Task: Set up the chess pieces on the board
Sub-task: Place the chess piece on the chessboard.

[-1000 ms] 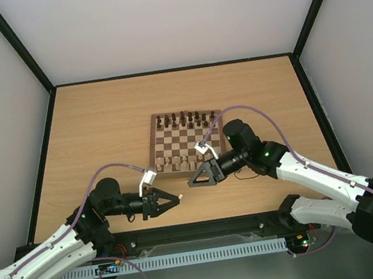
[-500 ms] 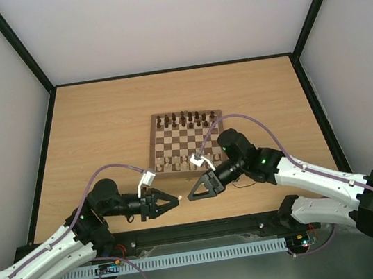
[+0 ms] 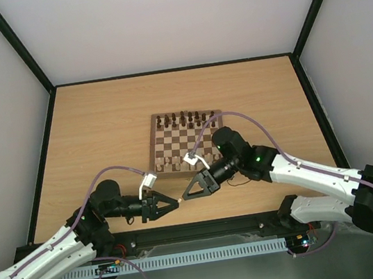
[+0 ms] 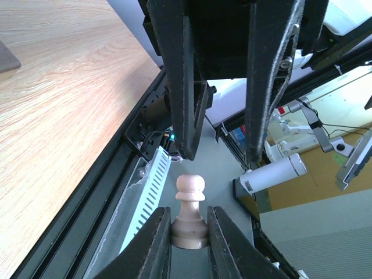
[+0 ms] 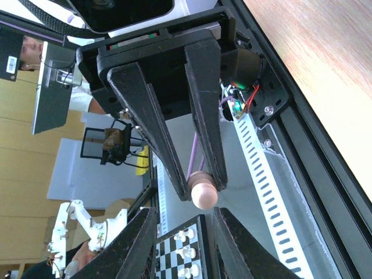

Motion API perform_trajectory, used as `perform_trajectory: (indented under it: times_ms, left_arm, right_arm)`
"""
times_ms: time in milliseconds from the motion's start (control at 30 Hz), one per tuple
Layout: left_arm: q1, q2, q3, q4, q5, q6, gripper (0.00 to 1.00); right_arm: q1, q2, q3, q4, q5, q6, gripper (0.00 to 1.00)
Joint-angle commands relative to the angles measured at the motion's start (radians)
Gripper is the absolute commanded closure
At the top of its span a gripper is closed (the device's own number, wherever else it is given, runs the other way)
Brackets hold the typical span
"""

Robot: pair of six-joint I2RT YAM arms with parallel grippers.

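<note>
My left gripper [image 3: 173, 202] is shut on a pale beige pawn [image 3: 179, 200] and holds it in the air over the table's near edge. In the left wrist view the pawn [image 4: 190, 195] stands upright, gripped at its base by my fingers [image 4: 157, 244]. My right gripper [image 3: 186, 196] is open and points at the pawn tip to tip. Its open fingers [image 4: 186, 87] are just beside the pawn, apart from it. In the right wrist view the pawn [image 5: 204, 195] sits just beyond my open gripper [image 5: 185, 216]. The board [image 3: 185, 142] lies behind, with several pale pieces [image 3: 165, 162] at its near left.
Dark brown pieces [image 3: 185, 118] line the board's far rows. The black table frame [image 3: 206, 226] runs just below both grippers. A purple cable [image 3: 117, 167] loops over the left arm, and another arches over the right arm above the board's right side.
My right gripper has swung left and toward the near edge, off the board, until its open tips face the pawn. My left gripper has kept the pawn nearly still.
</note>
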Motion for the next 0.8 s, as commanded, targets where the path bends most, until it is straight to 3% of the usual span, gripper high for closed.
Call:
perform_trajectory:
  times_ms: [0, 767]
  left_arm:
    - [-0.004, -0.003, -0.004, -0.002, 0.009, 0.009, 0.81]
    - [-0.005, -0.020, -0.011, -0.030, 0.001, 0.020, 0.81]
  right_arm:
    - [0.019, 0.023, 0.044, 0.001, -0.028, -0.001, 0.72]
    - [0.061, 0.115, 0.096, -0.107, 0.071, -0.083, 0.72]
